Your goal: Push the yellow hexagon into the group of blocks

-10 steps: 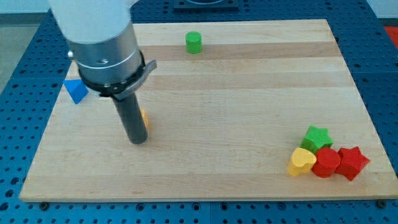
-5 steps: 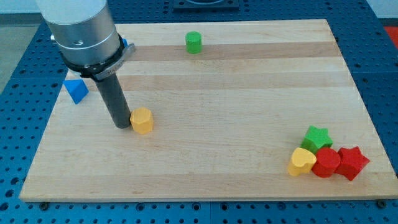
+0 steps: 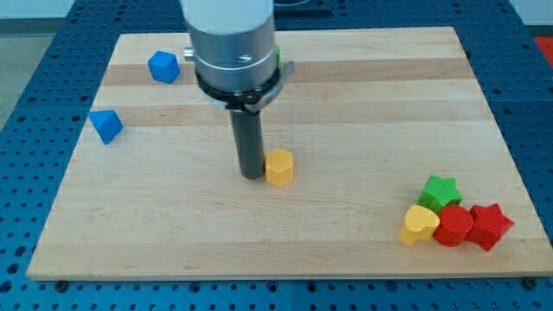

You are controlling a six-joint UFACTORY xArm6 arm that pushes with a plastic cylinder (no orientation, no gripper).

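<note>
- Wooden board (image 3: 346, 104) lying on a blue pegboard bench (image 3: 26, 104); all places below are given from the yellow hexagon
- Yellow hexagon (image 3: 279, 167) sits near the board's middle, a little toward the view's bottom
- My tip (image 3: 251, 177) stands just on the hexagon's view-left side, touching it or very nearly; the rod is upright. There is no hand on this arm, only the bare rod, so nothing is clenched or grasped
- The group lies well off toward the view's right and bottom of the hexagon: green star (image 3: 441, 191) on top, yellow heart (image 3: 419, 224), red round-edged block (image 3: 454, 226), red star (image 3: 490, 225), all packed close
- Two blue blocks lie far toward the view's left and top of the hexagon, a cube-like one (image 3: 162, 66) and a wedge-like one (image 3: 106, 126); a sliver of green (image 3: 277, 57) shows behind the arm body, shape hidden
- Step in hand, as I judge it: drive the hexagon rightward and slightly down to the group
- To do it well: set the tip on the hexagon's upper-left face so the push line runs through its centre at the yellow heart
- Off-centre contact would likely let it slip round the rod; correct early
- Ease off on arrival, lest the group scatter
</note>
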